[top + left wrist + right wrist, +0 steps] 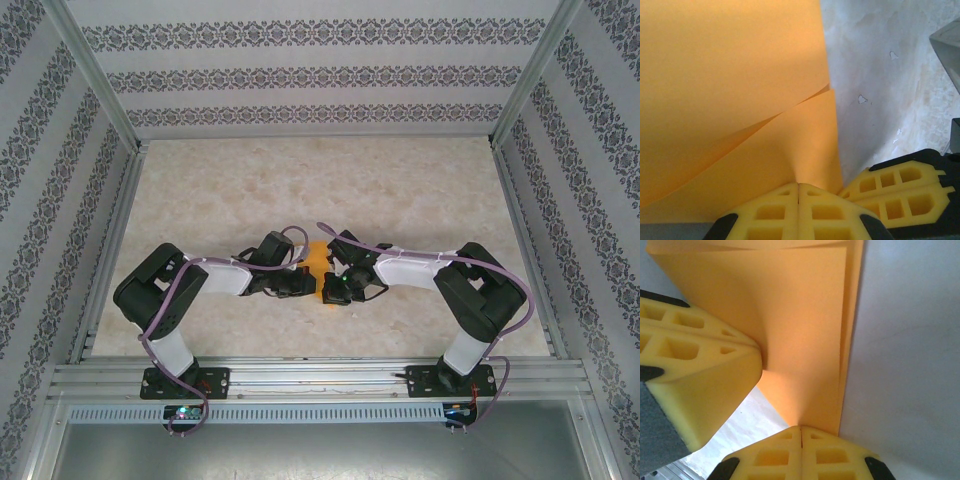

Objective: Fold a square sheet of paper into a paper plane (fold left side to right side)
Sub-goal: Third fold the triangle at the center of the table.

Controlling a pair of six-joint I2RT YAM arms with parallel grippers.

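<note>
**A:** Folding left over right now, are you?

**B:** Yes. My left pincer (799,186) is pressed together on the near edge of the square sheet of paper (318,258), and my right pincer (801,429) pinches the same sheet just beside it. The sheet sits mid-way across the surface (420,200), between my wrists, one layer lying over another.

**A:** What next?

**B:** I judge the edges need matching along the right side, then a press along the crease.

**A:** Anything in the way?

**B:** My own fingers (900,187), crowded close. The patterned walls (300,80) stand well apart.
</note>
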